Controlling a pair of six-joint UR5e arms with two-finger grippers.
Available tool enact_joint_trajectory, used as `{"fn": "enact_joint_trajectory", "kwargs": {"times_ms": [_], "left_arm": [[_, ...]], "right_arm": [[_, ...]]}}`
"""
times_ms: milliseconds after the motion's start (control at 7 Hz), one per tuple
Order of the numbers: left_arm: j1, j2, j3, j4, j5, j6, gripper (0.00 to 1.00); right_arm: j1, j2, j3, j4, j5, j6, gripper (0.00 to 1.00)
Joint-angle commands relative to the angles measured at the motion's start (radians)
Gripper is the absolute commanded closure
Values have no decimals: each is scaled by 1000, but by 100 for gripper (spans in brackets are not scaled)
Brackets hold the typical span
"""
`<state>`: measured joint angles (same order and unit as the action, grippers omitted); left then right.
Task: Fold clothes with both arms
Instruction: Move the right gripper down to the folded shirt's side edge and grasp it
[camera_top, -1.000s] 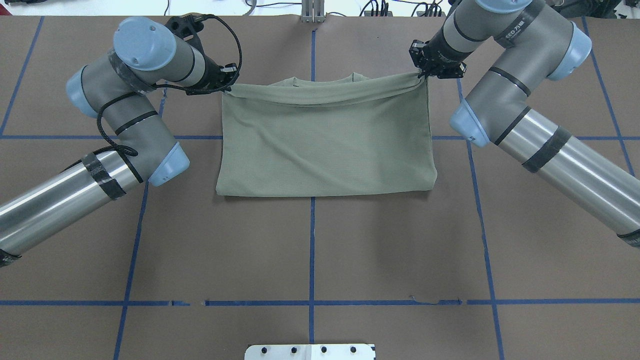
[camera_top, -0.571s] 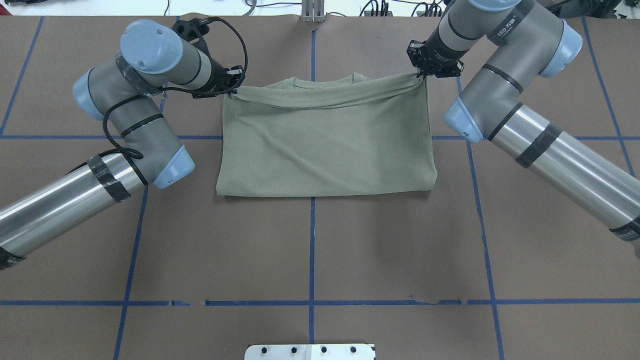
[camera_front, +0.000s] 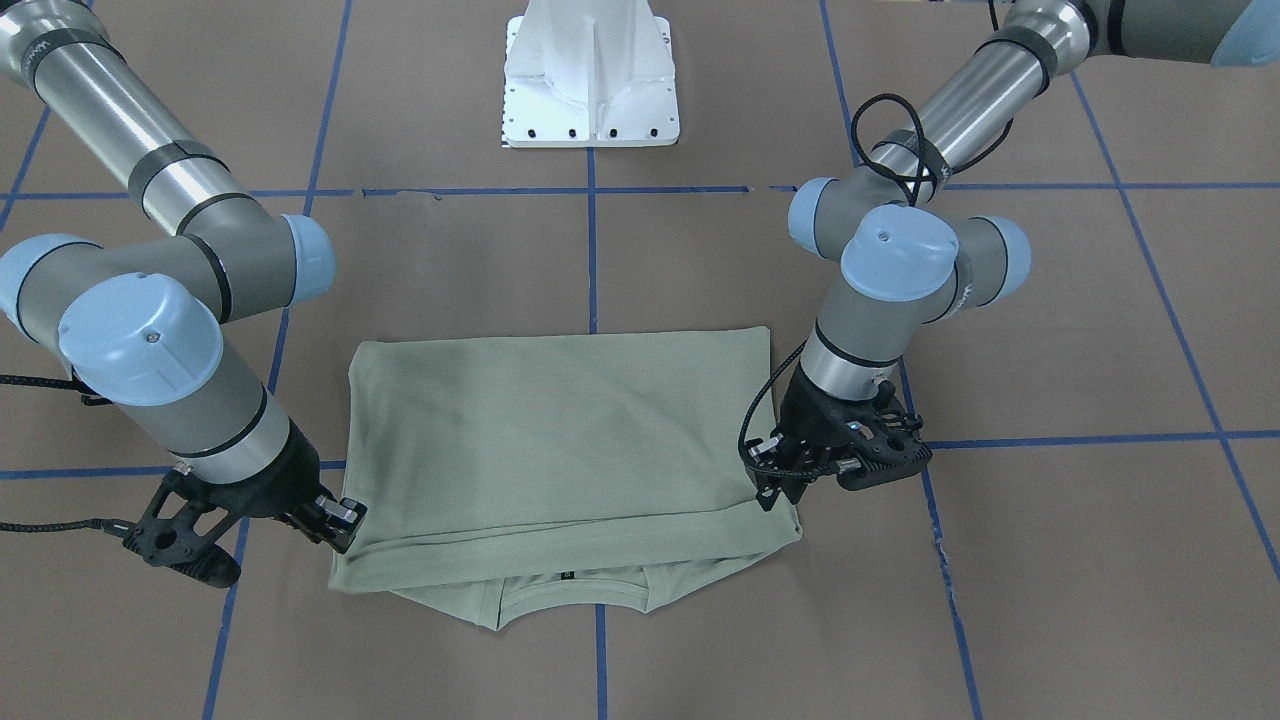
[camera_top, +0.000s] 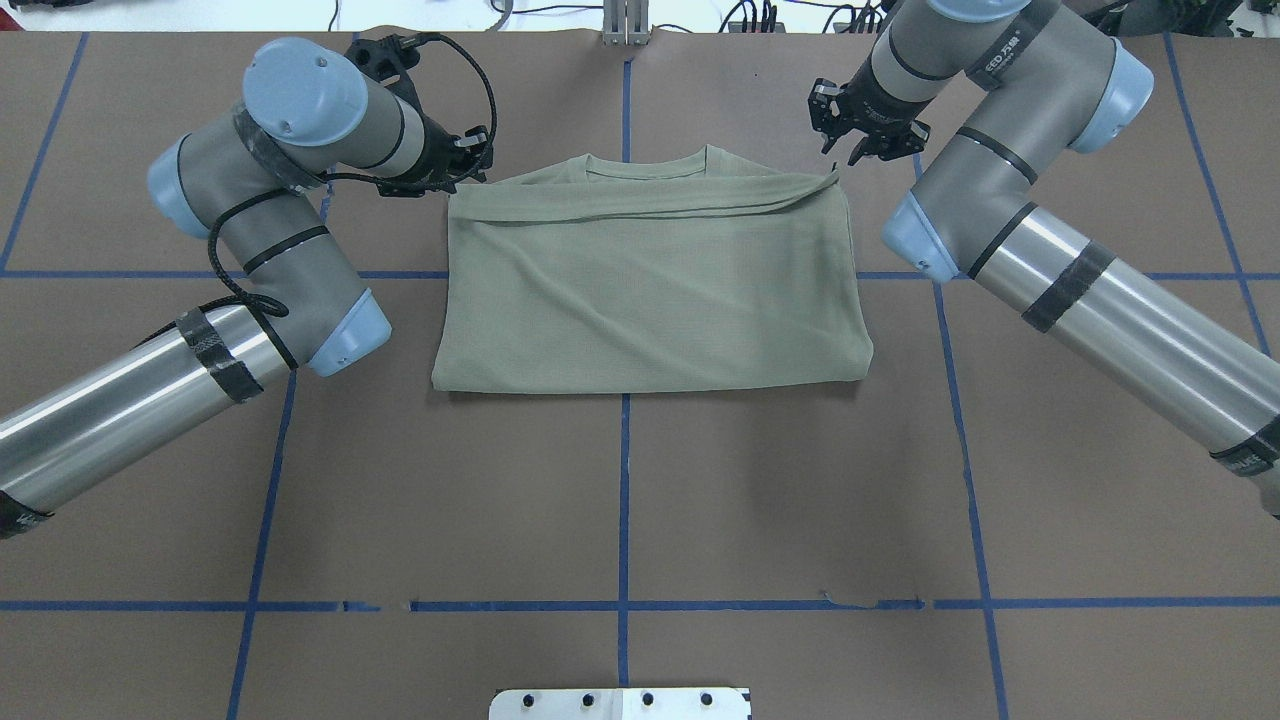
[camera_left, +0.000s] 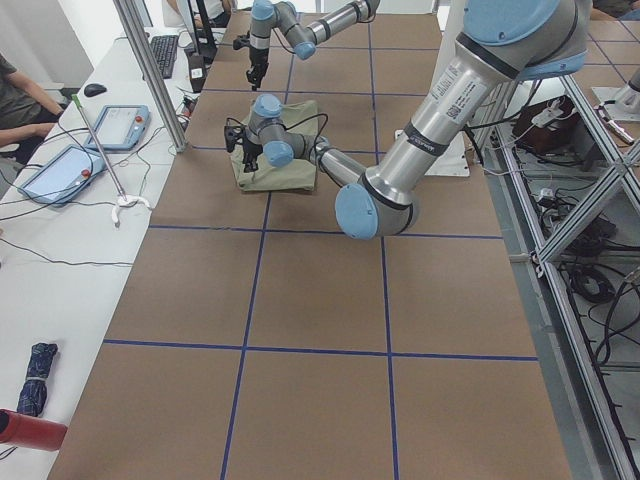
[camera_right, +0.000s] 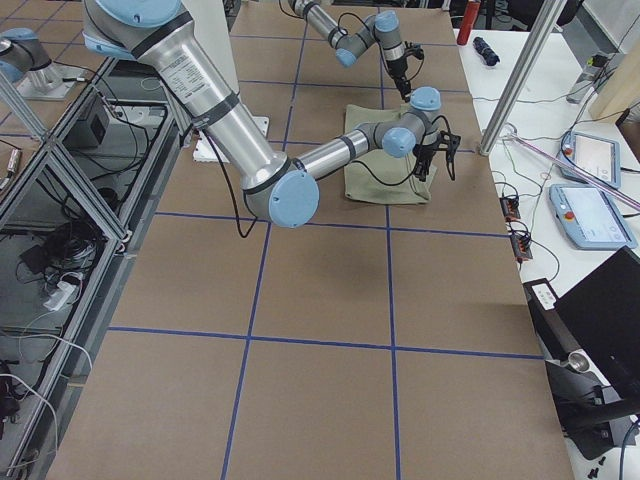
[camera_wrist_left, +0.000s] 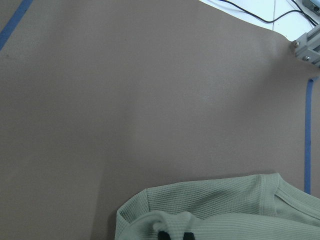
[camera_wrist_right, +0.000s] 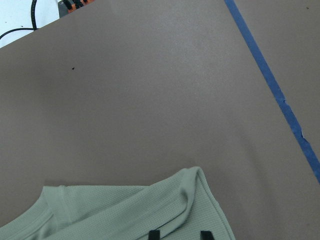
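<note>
Seen from across the table, the shirt (camera_front: 560, 430) lies flat on the table (camera_front: 1050, 580), doubled over. Its collar (camera_front: 570, 592) peeks out from under the top layer, along the edge that runs between the two grippers. The right gripper (camera_front: 342, 520) is low at one end of that edge. The left gripper (camera_front: 775, 485) is low at the other end, against the cloth.

From above, the right gripper hangs just outside and beyond its corner, apart from the fabric, with its jaws spread and nothing in them. The left gripper sits tight to its own corner, and the wrist hides the fingers.

From either end of the table, both grippers are too small to judge.

The left wrist camera shows the two fingertips (camera_wrist_left: 162, 235) set close together with a puckered bump of cloth bunched at them. They have slackened.

The right wrist camera shows the fingertips (camera_wrist_right: 154, 234) wide apart, with the shirt corner lying loose below and between them, so that gripper holds nothing.

I'd judge that the half fold is laid down and the step in hand is letting go of it. Next, the left gripper should be fully open before it rises, or it will drag its corner up. Then both grippers can lift straight off and take new holds for the next fold.
</note>
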<state>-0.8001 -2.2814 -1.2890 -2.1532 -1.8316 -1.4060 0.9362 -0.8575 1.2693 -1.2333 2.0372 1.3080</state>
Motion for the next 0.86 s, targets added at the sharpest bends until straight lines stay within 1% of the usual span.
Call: {"fn": "enact_joint_trajectory", "kwargs": {"times_ms": [0,143,286,429,571,714], "left_arm": [[-11,-4,-1,4,0,2,0],[-16,-4,-6,7,-3,5,0],[-16,-4,-7,7,-6,7,0],[-17,0,-31,10,-6,7,0],[-18,6,-61,12,-6,5,0],[-18,4,-67,12,-6,-1,0]], "right_arm": [[3,-15,11,0,9,-76,0],[-28,-32,51,2,8,-61,0],[-75,-132,181,0,0,-11,0],[-127,-240,332,-11,-2,34,0],[-175,-318,417,-12,-6,78,0],[-218,-346,432,-12,-34,88,0]]}}
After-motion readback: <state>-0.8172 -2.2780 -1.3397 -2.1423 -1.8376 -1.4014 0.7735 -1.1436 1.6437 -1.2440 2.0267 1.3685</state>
